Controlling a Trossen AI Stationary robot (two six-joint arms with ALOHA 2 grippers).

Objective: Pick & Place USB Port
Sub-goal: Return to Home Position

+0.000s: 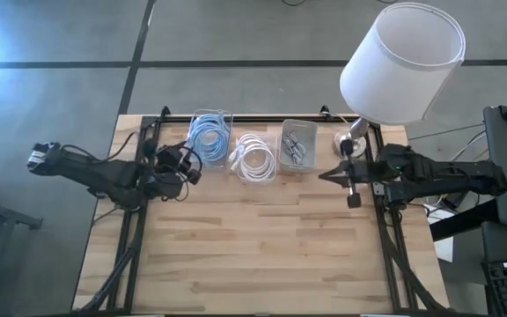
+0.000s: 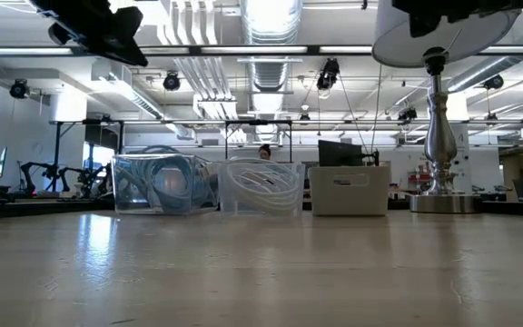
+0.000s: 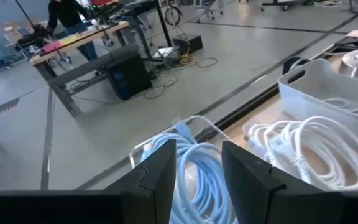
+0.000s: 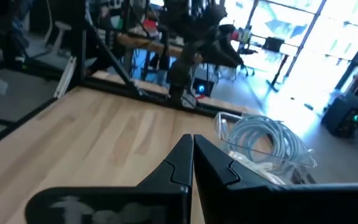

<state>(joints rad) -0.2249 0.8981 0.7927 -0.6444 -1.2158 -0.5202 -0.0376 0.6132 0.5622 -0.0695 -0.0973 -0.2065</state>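
Hanging above the far left part of the table [image 1: 262, 255], the left gripper [image 3: 197, 155] is shown with its two fingers spread apart and nothing held between them. A coiled blue charger cable [image 1: 209, 136] is seen through the gap. This cable lies in a clear bin [image 1: 229, 114] at the far edge of the table. Just beside it, a second clear bin [image 1: 275, 167] holds a coiled white charger cable [image 1: 254, 158]. The white bin [image 1: 299, 122] stands next in the row, on the side toward the lamp [image 1: 401, 62]. Small grey pieces are seen inside it from above, but they are too small to be identified. In the low view its opaque wall hides the contents entirely.

The right gripper [image 4: 192, 149] is held above the right side of the table. In the high view its tips show near the white bin, on the lamp side. Its fingers are pressed together tip to tip, and nothing is clamped between them.

Part of the far right corner is covered by the lamp shade in the high view, and the lamp base is only partly seen beneath it. In the low view both arms are cut off by the upper edge, and no fingers can be made out there. A person [image 3: 64, 18] is seen beyond the table in the left wrist view, cut off by the picture's edge.
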